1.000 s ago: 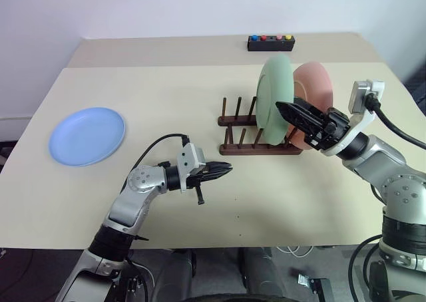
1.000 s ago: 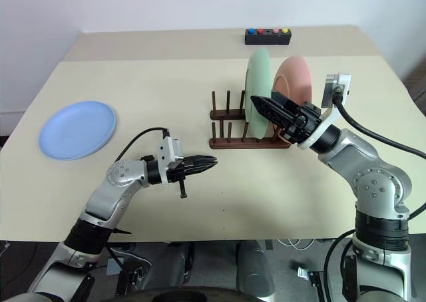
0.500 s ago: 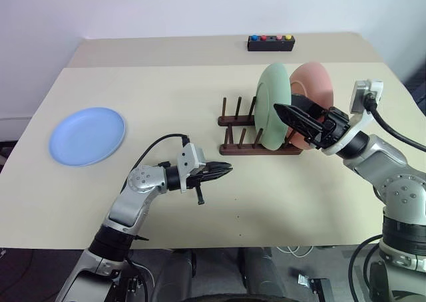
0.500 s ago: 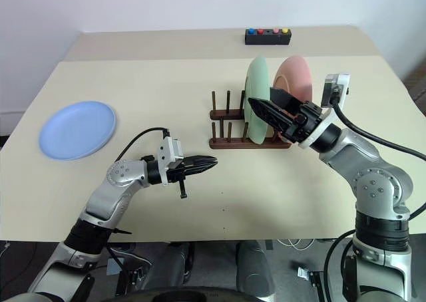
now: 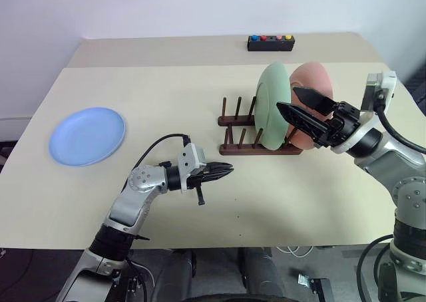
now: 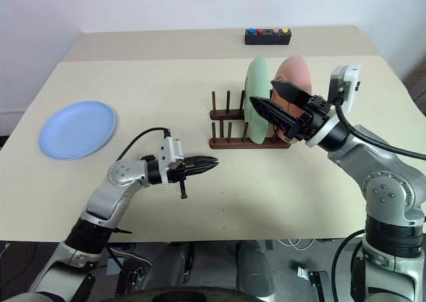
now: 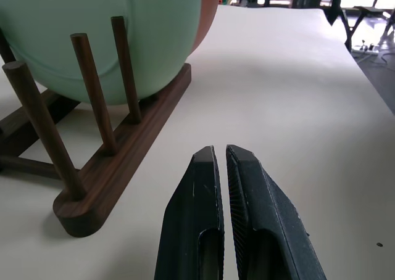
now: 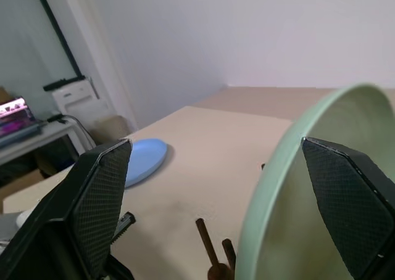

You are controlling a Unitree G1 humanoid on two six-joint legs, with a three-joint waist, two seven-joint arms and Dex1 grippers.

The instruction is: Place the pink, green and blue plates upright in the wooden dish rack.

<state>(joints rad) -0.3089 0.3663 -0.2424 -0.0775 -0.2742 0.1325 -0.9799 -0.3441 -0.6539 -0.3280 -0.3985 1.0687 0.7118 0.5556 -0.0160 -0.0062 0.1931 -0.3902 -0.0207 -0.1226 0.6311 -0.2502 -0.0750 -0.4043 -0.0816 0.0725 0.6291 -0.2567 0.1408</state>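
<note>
Green plate point(image 5: 274, 102) and pink plate point(image 5: 311, 92) stand in the wooden dish rack point(image 5: 256, 137); blue plate point(image 5: 87, 135) lies flat on the table point(image 5: 200, 89). Right tool point(image 5: 305, 110) gapes empty, left tool point(image 5: 223, 173) is pinched together.

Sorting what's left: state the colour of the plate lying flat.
Light blue plate; left eye view shows it best.

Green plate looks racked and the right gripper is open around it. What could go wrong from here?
1. The right gripper has its fingers spread on either side of the green plate; pulling back crooked might clip the rim and tip it against the pink plate.
2. The blue plate lies flat far from the wooden dish rack, near the table's left edge; the shut left gripper must open and may struggle to lift it by its rim.
</note>
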